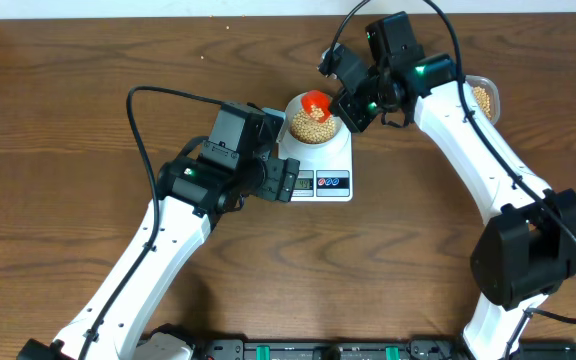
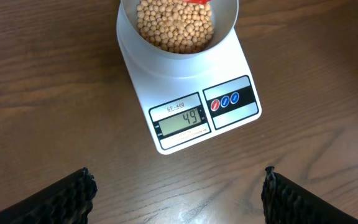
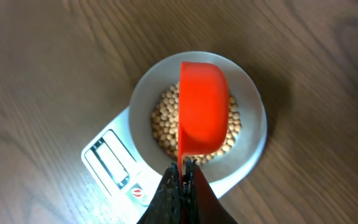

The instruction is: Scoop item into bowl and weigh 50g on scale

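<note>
Presently: round white bowl (image 3: 248, 104) of smooth tan beans (image 3: 164, 122) on flat white scale (image 2: 185, 93); right hand (image 3: 180, 172) clamps glossy red scoop (image 3: 202, 109); left hand (image 2: 179, 195) agape.

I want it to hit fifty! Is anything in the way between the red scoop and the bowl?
No, nothing visible is. The right tool holds the red scoop right over the open bowl, above the beans already inside, and the bowl sits on the scale.
</note>
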You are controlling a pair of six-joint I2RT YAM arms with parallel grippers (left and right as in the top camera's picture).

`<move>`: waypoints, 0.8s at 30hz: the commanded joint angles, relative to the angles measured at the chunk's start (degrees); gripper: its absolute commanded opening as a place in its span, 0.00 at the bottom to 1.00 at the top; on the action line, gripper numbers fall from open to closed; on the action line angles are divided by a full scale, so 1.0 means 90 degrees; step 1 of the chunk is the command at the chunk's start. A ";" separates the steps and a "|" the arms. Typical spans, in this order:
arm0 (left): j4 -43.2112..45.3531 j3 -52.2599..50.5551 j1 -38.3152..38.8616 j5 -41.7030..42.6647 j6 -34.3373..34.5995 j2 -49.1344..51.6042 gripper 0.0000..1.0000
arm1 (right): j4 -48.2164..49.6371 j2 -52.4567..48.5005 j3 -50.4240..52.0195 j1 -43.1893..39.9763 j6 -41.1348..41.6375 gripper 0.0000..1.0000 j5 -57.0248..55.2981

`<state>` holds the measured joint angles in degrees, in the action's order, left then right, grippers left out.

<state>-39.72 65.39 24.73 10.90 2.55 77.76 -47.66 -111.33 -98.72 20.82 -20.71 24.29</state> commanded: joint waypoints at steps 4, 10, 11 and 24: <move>-0.0015 -0.0036 -0.0032 0.0053 -0.0066 -0.0126 0.88 | -0.0012 0.0180 -0.0061 -0.0398 0.0226 0.01 0.0950; -0.0015 -0.0036 -0.0032 0.0053 -0.0066 -0.0126 0.88 | -0.0012 0.0180 -0.0061 -0.0729 0.0282 0.01 0.1681; -0.0015 -0.0036 -0.0032 0.0053 -0.0066 -0.0126 0.88 | -0.0015 0.0180 -0.0061 -0.0765 0.0291 0.01 0.1741; -0.0015 -0.0036 -0.0032 0.0053 -0.0066 -0.0126 0.88 | -0.0068 0.0180 -0.0061 -0.0935 0.0301 0.01 0.2013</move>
<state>-39.72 65.39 24.73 10.90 2.55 77.76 -48.16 -111.33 -98.72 12.67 -18.59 40.60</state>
